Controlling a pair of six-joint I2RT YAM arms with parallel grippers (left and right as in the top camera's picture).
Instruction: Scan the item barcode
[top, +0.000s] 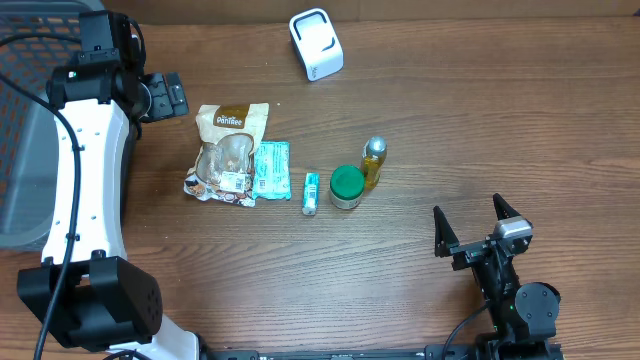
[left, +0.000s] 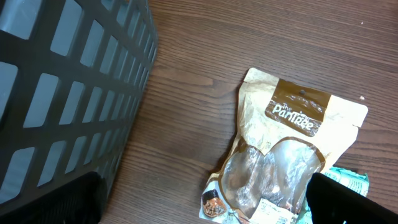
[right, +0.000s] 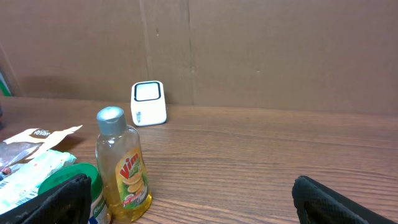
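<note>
**Barcode scan not yet begun: both arms empty, 5 items waiting on the surface**

Progress. Nothing is being held. The left fingers (top: 176, 92) are standing wide open and empty at the far left, between the grey basket (top: 22, 150) and the snack pouch (top: 230, 150). The right fingers (top: 440, 232) are likewise spread fully apart and empty, waiting near the front edge, well apart from every item. The white scanner (top: 316, 44) is sitting alone at the far edge of the surface (top: 520, 120). 5 items are lying in a loose row at mid-surface: the pouch, a teal packet (top: 271, 170) touching it, a small tube (top: 311, 193), a green-lidded jar (top: 347, 186) and a yellow soap bottle (top: 373, 163) just beside the jar. Picking, carrying to the scanner and presenting the barcode all appear to be left. The pouch, nearest the left fingers, is looking like the likeliest first item.

Views compared. The overhead view is giving the whole layout and both arms. The left wrist view is showing the basket's lattice wall and a small printed label on the pouch's lower edge, too small to read as a barcode. The right wrist view is showing the bottle upright, its label facing the camera, and the scanner's front window.
</note>
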